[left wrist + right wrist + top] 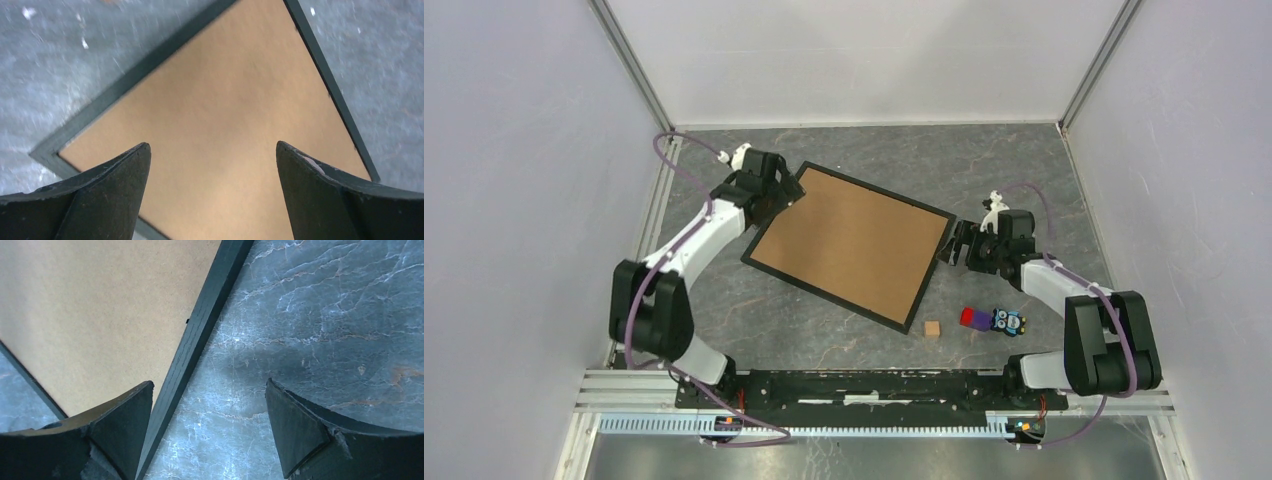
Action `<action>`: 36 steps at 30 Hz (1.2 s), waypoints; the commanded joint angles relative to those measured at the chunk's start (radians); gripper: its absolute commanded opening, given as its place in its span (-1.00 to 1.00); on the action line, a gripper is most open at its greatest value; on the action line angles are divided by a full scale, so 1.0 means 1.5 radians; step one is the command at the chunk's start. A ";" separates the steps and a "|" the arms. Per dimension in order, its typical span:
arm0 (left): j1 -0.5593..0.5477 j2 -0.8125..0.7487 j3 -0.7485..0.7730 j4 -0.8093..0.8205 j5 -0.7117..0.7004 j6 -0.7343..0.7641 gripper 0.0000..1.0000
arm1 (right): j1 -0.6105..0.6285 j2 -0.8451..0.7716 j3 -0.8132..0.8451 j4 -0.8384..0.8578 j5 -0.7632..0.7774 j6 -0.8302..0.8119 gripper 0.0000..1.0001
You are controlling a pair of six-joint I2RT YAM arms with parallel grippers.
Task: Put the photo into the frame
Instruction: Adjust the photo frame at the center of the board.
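The frame (928, 272), a thin matte-black rectangle, lies flat on the grey veined table (1024, 170), filled by a smooth brown board (849, 245). Its long axis runs from far left to near right. My left claw (212, 150) hangs spread and empty over its far-left corner. My right claw (207, 385), also spread, straddles its right edge.
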 commanded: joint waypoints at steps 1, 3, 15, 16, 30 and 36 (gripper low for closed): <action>0.070 0.070 0.081 0.026 -0.011 0.053 1.00 | -0.030 0.003 -0.017 0.099 -0.095 0.037 0.76; 0.107 0.115 0.098 0.049 0.034 0.059 1.00 | -0.032 0.014 -0.026 0.118 -0.119 0.043 0.75; 0.164 0.314 0.186 -0.007 0.179 0.115 0.89 | -0.029 0.119 0.007 0.186 -0.163 0.056 0.69; 0.160 0.307 0.169 -0.007 0.174 0.114 0.88 | -0.026 0.136 0.016 0.186 -0.165 0.054 0.69; 0.098 0.099 -0.181 -0.015 0.241 0.079 0.43 | 0.072 0.282 0.206 0.044 -0.150 -0.038 0.57; 0.104 0.033 -0.220 -0.039 0.244 0.088 0.59 | 0.071 0.311 0.275 -0.062 -0.095 -0.108 0.58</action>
